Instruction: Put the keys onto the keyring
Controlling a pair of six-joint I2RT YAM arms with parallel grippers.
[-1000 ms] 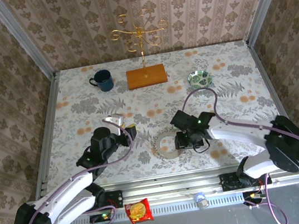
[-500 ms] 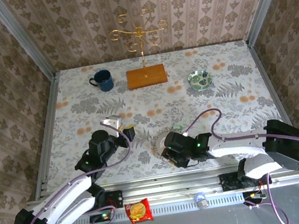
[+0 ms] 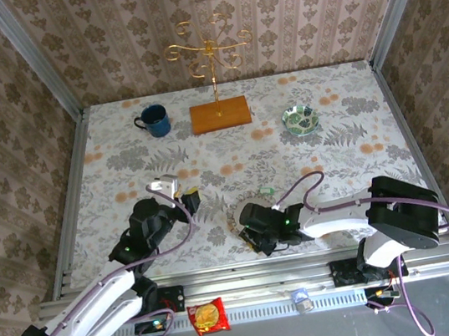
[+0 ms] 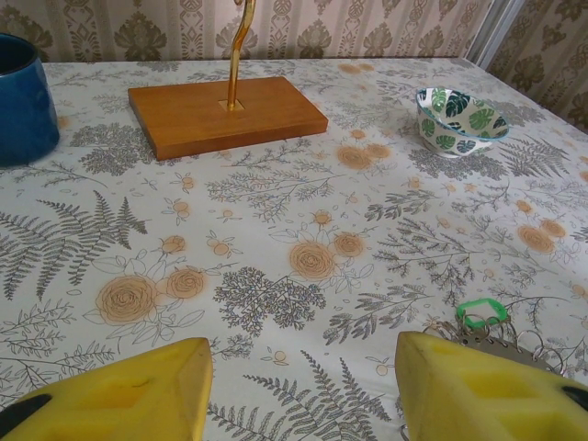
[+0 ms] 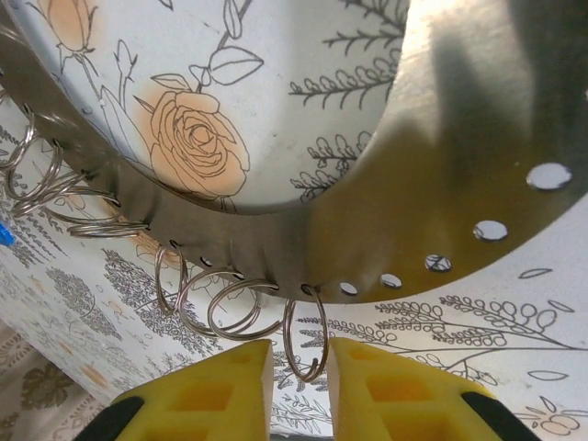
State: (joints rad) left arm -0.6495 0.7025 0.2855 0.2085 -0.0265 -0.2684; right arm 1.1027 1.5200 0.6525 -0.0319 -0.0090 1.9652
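A: What has changed in the last second?

B: The right claw (image 5: 301, 354) has slid leftward along the near side of the keyring (image 5: 441, 175), which lies flat by the middle of the counter's (image 4: 276, 211) near edge. Its jaws have also narrowed sharply.

A: What does that mean for the task?

B: It looks like the claw is settling on one small wire loop (image 5: 304, 342) at the ring's rim, probably to steady it for threading. No key seems hung yet.

A: Is the loop gripped?

B: The loop sits between nearly closed yellow fingertips. I cannot tell whether they pinch it.

A: And the other claw?

B: The left claw (image 4: 303, 386) hovers left of the ring, spread wide and empty.

A: Where are the keys?

B: A green-headed key (image 4: 480, 310) lies at the ring's far side.
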